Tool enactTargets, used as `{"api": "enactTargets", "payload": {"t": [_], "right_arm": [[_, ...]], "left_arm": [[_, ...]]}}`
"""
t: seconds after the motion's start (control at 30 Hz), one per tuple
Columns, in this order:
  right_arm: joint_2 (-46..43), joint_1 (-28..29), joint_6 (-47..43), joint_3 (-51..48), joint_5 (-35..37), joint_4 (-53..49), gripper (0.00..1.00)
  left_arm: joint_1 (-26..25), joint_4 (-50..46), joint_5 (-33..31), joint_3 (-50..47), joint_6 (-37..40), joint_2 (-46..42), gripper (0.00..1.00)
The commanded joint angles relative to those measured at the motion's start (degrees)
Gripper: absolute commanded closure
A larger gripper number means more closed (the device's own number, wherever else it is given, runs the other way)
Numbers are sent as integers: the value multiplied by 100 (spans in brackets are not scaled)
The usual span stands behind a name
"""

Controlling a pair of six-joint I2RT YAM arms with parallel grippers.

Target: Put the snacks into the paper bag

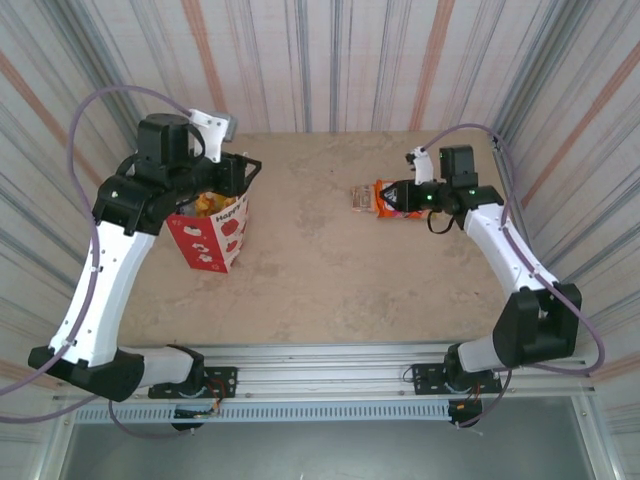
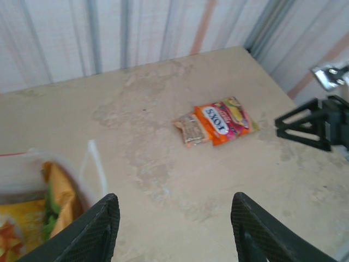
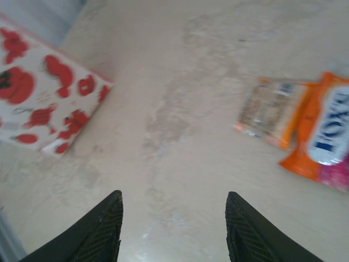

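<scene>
left gripper (image 2: 175, 206) part open, empty, over paper bag (image 1: 215, 238) | right gripper (image 3: 173, 201) open, empty | orange FOX'S packet (image 3: 326, 134) just beyond its fingertips, untouched, far right

A robotics lab is suggested: two arms (image 1: 105, 250) are bolted to a metal rail (image 1: 330, 365), the surface (image 1: 320, 270) enclosed by striped walls (image 1: 330, 60).
</scene>
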Motion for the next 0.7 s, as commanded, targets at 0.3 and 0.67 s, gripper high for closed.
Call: {"api": "enactTargets", "payload": {"t": [0.3,0.67], "right_arm": [[2355,-1240,-257,2034,788,-1743,41],[4139,-1426,-254,3467,1541,-2252,39]], "left_arm": [[-1150,517,552,588,600,1058,41],[-1492,735,808,1423,539,2214,41]]}}
